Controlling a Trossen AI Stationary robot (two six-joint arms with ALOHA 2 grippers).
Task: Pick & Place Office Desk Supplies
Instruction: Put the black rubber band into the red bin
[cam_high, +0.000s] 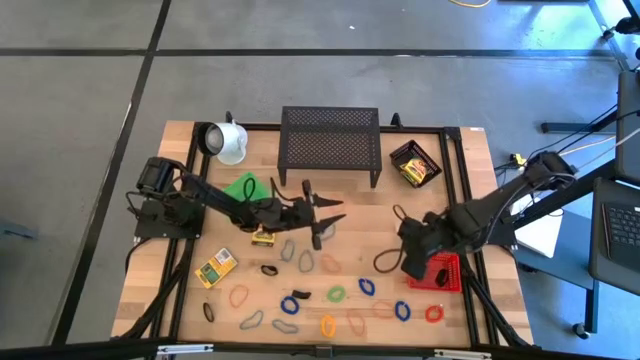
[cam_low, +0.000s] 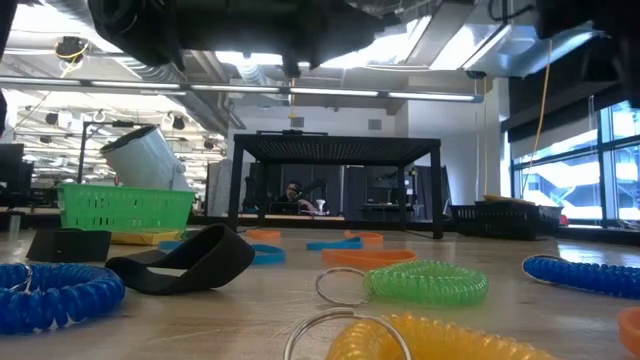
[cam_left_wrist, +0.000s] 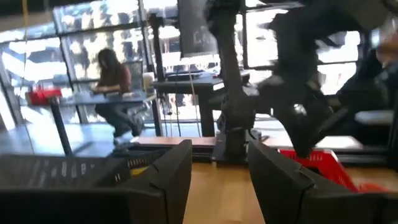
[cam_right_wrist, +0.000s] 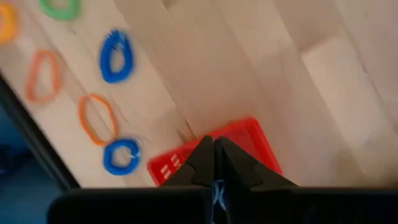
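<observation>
Your left gripper (cam_high: 322, 222) sits near the middle of the table with its fingers spread and nothing between them; the left wrist view shows bare wood in the gap. Your right gripper (cam_high: 415, 262) is clenched, tips pressed together, over the red basket (cam_high: 441, 271) at the table's 4 o'clock side. Something thin and blue shows at the tips in the right wrist view, but you cannot tell whether it is gripped.

The supplies lie mostly toward 6 o'clock from both arms. The closest piece to the left gripper looks to be the grey loop (cam_high: 305, 260), just off its tips toward 7 o'clock, its long axis running roughly 12 to 6. A small yellow box (cam_high: 263, 237) lies just beside the left arm's wrist, another yellow box (cam_high: 215, 267) farther toward 8 o'clock. The left arm is the nearer one for all three.

The row of loops along the 6 o'clock edge, such as the blue loop (cam_high: 289, 304), is small from above. The low view shows the left gripper's fingers at its top edge, but not the right gripper's.
</observation>
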